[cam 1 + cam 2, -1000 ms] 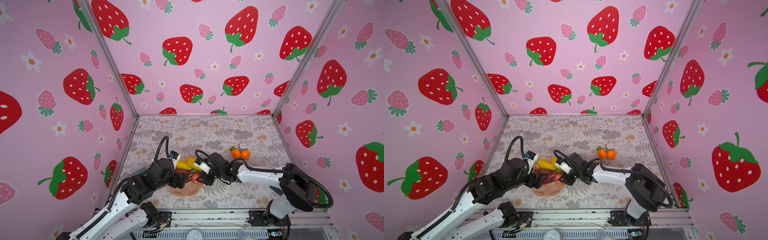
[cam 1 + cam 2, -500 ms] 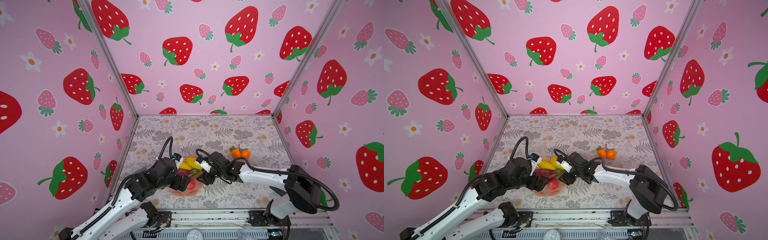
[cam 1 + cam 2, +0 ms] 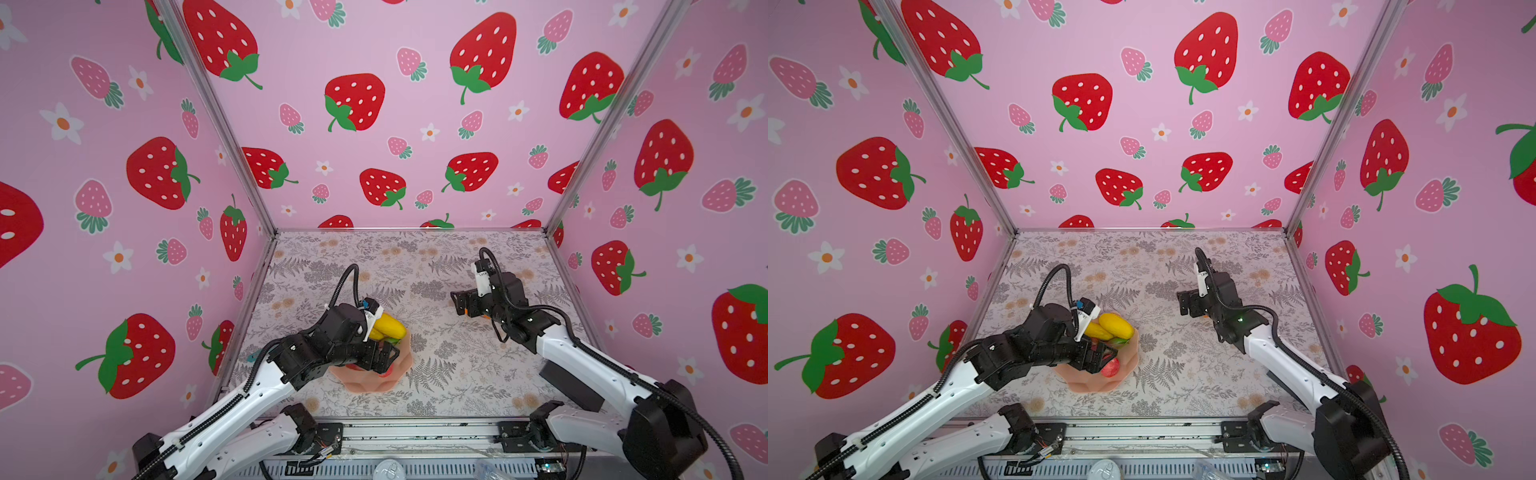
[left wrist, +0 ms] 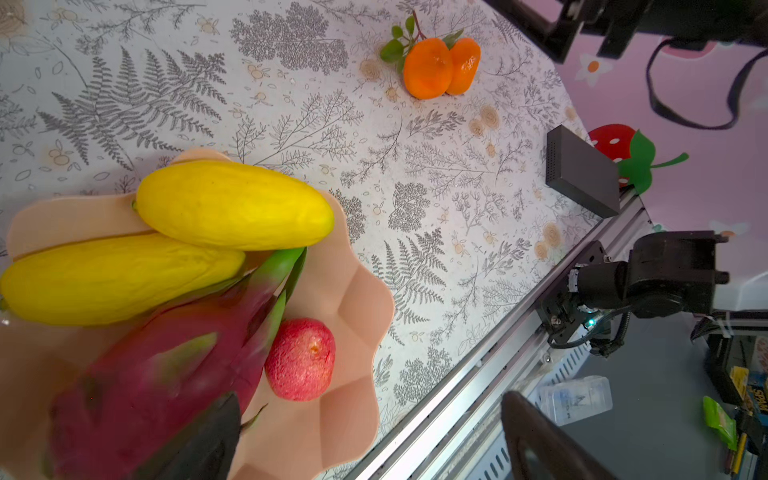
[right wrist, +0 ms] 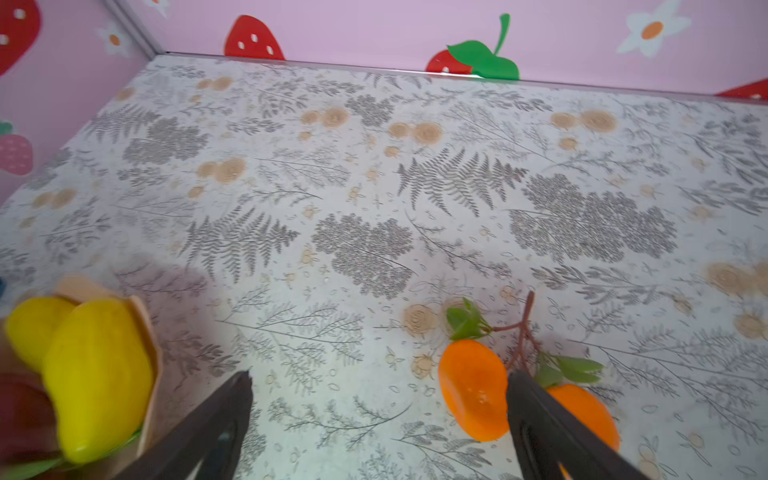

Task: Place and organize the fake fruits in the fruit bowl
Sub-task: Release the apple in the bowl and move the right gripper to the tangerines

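The peach-pink fruit bowl (image 3: 401,365) (image 3: 1096,386) (image 4: 353,291) stands near the front left of the table. In it lie two yellow fruits (image 4: 235,205) (image 4: 116,278) (image 3: 1115,326), the magenta dragon fruit (image 4: 166,365) and the small red apple-like fruit (image 4: 300,359) (image 3: 1111,368). My left gripper (image 3: 382,357) (image 4: 365,436) hangs open over the bowl, one finger (image 4: 199,440) beside the dragon fruit. The joined oranges (image 4: 440,68) (image 5: 473,388) lie on the table to the right. My right gripper (image 3: 461,305) (image 5: 380,376) is open well above the table, nothing between its fingers.
A dark grey box (image 4: 582,170) (image 3: 571,384) sits near the front right edge. A metal rail (image 3: 415,432) runs along the table's front. Pink strawberry-print walls close in the left, back and right sides.
My right gripper has left the bowl, swung right and back to the oranges, and opened wide. The left gripper stays open over the bowl, shifted slightly.
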